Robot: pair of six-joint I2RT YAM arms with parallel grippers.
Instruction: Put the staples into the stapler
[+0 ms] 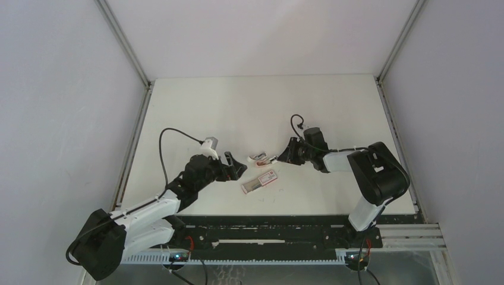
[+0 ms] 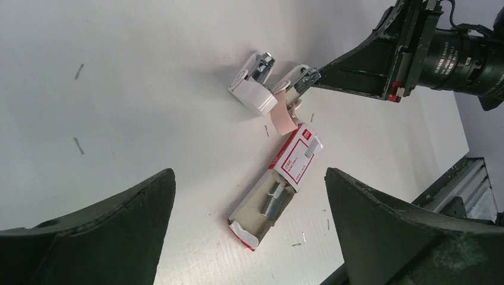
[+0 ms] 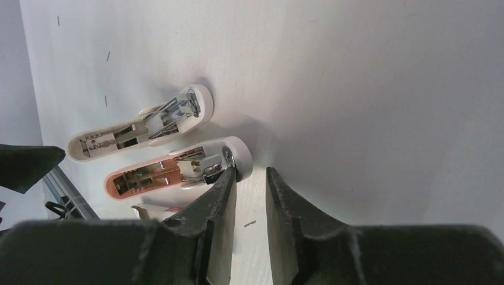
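Right wrist cam: right claw sits just a slit apart, gripping nothing, one fingertip touching the rounded end of the flipped-open stapler. Staple box, tray slid out, lies just beside the stapler on the tabletop. Left claw gapes near it, released.

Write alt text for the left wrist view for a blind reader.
An open staple box lies on a white table, staple strips showing in its slid-out tray. Beyond it lie a white stapler piece and a pink stapler piece, the right gripper touching the pink one; the left gripper, open, frames the foreground.
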